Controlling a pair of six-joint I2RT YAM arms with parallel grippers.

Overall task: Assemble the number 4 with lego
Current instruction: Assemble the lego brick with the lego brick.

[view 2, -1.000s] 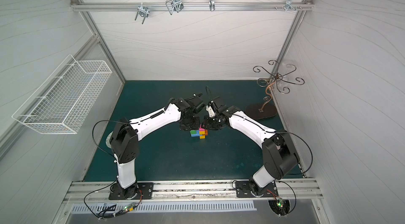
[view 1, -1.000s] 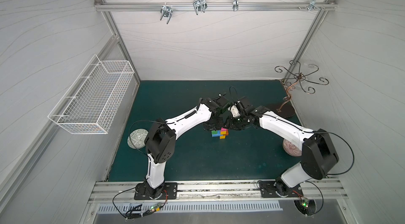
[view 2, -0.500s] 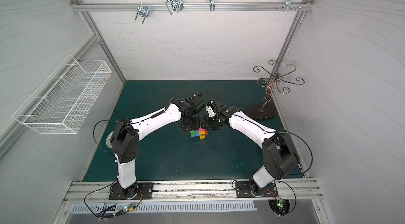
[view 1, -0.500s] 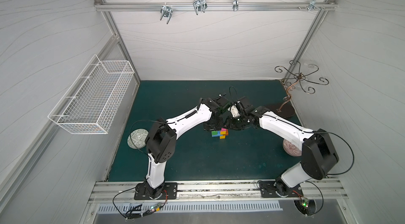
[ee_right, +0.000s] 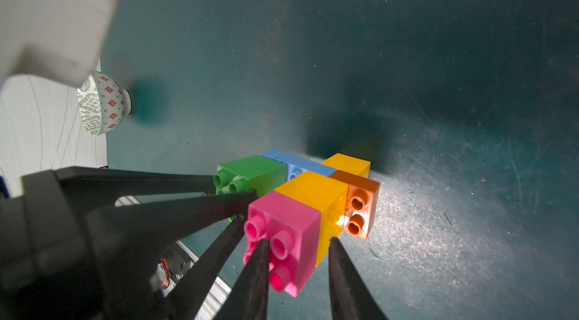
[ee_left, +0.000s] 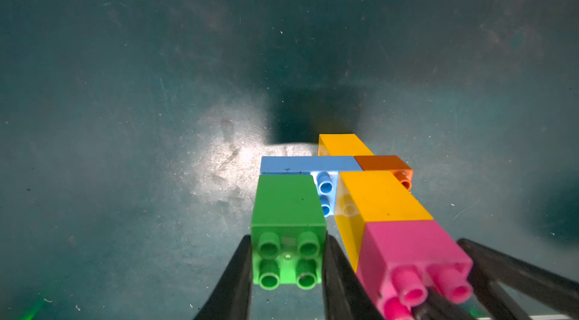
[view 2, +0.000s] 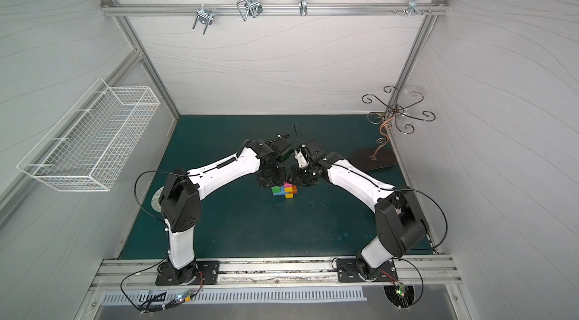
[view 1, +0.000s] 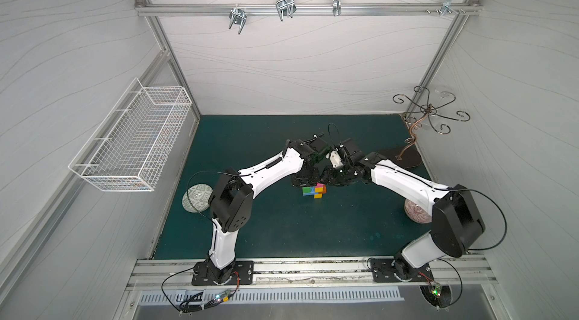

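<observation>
Number 4 (view 1: 314,190) standing upright on the teal mat (view 1: 282,233) between the two arms, unmoved against a second ago, with all six bricks joined. Left gripper (ee_left: 288,237) clamped on the green brick (ee_left: 286,199), right gripper (ee_right: 299,240) open at the pink brick (ee_right: 291,218), neither visibly shifted in both top views. Probably a last steady hold on the green brick, with only letting go and backing off left to do.
</observation>
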